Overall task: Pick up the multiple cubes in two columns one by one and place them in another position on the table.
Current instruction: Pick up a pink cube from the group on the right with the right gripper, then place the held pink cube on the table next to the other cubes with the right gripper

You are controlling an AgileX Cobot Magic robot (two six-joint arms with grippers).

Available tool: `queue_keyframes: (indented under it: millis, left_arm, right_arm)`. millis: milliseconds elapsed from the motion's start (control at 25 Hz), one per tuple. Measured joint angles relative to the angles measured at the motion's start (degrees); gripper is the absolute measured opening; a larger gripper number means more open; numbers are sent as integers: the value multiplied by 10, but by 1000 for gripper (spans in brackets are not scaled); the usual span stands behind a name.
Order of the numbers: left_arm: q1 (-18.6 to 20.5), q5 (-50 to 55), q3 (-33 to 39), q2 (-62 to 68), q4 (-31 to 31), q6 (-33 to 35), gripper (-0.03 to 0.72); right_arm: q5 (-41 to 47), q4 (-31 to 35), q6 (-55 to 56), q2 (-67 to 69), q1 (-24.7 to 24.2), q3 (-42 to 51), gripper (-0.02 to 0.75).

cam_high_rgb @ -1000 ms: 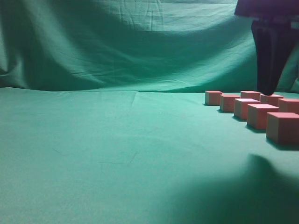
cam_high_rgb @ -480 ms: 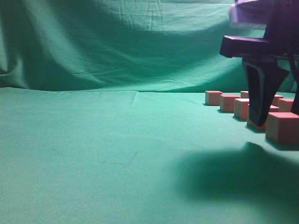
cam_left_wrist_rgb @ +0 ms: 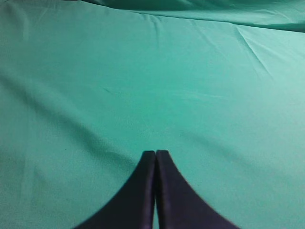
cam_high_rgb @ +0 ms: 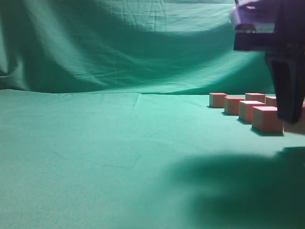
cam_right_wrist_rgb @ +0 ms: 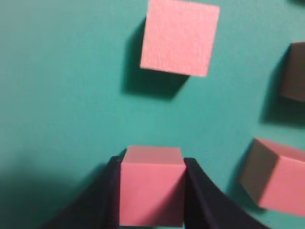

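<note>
Right gripper (cam_right_wrist_rgb: 151, 191): lower centre of the right wrist view, fingers pressed against both sides of a pink cube (cam_right_wrist_rgb: 151, 183); judged to be the pick of the front cube of a column, taken first because it is the easiest to reach.
Held cube, exterior view: lower right edge, mostly hidden behind the dark gripper (cam_high_rgb: 290, 90); whether it has left the cloth I cannot tell.
Remaining cubes (cam_high_rgb: 267, 118): right of frame, two columns receding toward the backdrop, spaced apart so the fingers fit between them.
Green cloth (cam_high_rgb: 105, 143): bare across left and centre, probable placement area.
Left gripper (cam_left_wrist_rgb: 155, 191): bottom centre of the left wrist view, fingers pressed together, holding nothing, parked over bare cloth clear of the work.
</note>
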Motion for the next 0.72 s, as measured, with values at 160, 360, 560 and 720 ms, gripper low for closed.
queue_keyframes:
  millis: [160,360,560,720]
  left_arm:
    - [0,0,0,0,0,0,0]
    - [0,0,0,0,0,0,0]
    - [0,0,0,0,0,0,0]
    - [0,0,0,0,0,0,0]
  right_arm:
    - [107,13,-95,0,17,-84,262]
    - [116,21,-161,5,29,-186,262]
    - [129,19,-227,63,29,-285,262]
    - [148,19,-275,140,29,-354,262]
